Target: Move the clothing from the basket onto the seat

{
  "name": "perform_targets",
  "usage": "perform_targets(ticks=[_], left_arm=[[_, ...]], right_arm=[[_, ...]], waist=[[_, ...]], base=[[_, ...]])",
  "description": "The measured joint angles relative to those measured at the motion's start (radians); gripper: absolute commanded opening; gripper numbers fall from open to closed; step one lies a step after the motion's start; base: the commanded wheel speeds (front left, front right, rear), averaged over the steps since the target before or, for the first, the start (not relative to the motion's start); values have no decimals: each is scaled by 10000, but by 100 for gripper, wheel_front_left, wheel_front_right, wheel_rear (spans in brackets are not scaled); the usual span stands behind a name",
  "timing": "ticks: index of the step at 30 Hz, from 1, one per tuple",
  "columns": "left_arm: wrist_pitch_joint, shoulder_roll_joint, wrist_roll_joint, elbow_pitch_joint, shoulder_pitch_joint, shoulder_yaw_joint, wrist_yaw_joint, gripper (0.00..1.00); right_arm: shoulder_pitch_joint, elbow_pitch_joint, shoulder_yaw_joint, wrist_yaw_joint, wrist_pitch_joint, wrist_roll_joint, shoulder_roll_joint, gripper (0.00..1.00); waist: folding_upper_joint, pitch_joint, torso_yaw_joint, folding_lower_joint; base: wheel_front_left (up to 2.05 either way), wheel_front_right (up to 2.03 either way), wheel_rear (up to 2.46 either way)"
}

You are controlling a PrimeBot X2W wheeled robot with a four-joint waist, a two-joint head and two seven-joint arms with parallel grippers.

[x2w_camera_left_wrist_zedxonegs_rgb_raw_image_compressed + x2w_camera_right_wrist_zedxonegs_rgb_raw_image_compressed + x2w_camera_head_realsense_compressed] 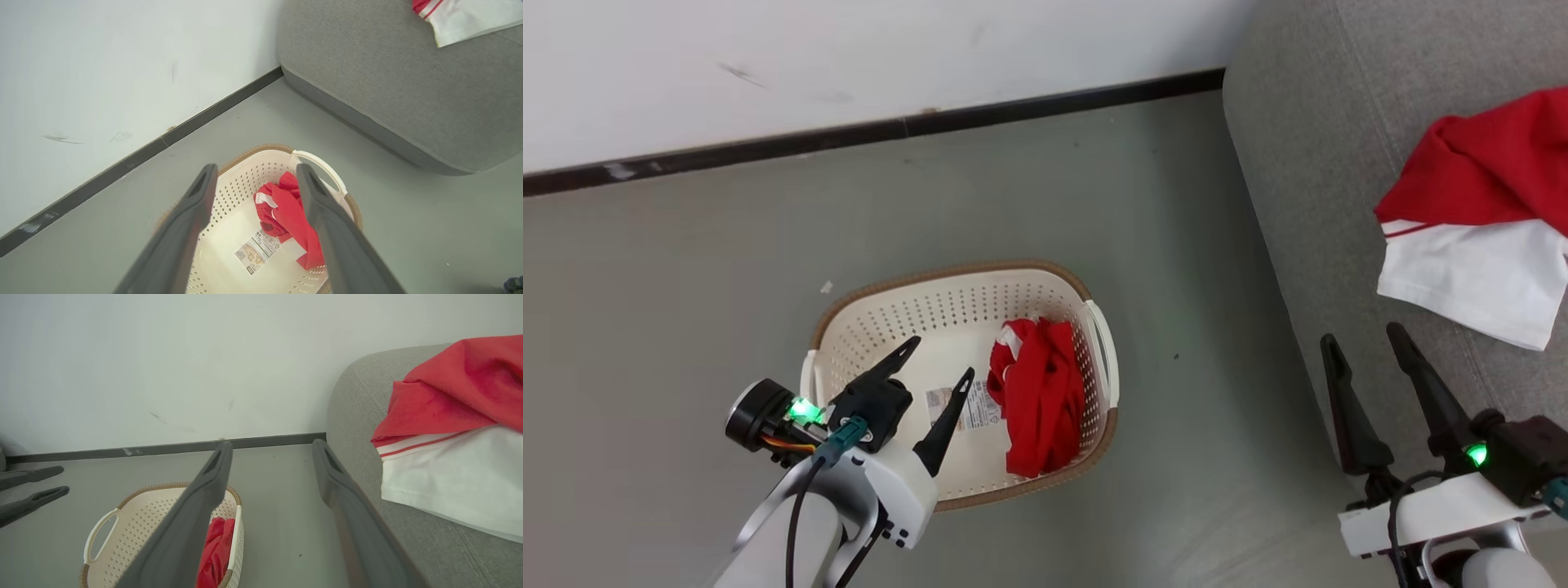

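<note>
Left tool point(942, 355), spread and empty, hovers over the lower-centre basket point(947, 270); it should descend rightward onto the bunched red garment point(1041, 400).

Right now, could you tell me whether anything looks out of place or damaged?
A small white scrap lies on the grey floor near the cream perforated plastic basket; dark scuffs mark the white wall.

Garments x2: basket garment point(1039, 396), seat garment point(1478, 212). Basket point(947, 269) x1. Seat point(1307, 163) x1. Tools x2: L tool point(943, 355), R tool point(1361, 333).
</note>
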Motion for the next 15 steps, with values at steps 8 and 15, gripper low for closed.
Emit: perform_targets(ticks=[8, 15], left_arm=[[136, -25, 196, 525, -531, -282, -161, 100], [136, -35, 339, 903, -1030, -318, -163, 100]], right_arm=[[-737, -221, 136, 0, -59, 276, 4, 100], [-1306, -267, 240, 0, -140, 403, 4, 100]], waist=[[0, 954, -462, 0], [0, 1729, -897, 0]], base=[[0, 0, 0], [0, 0, 0]])
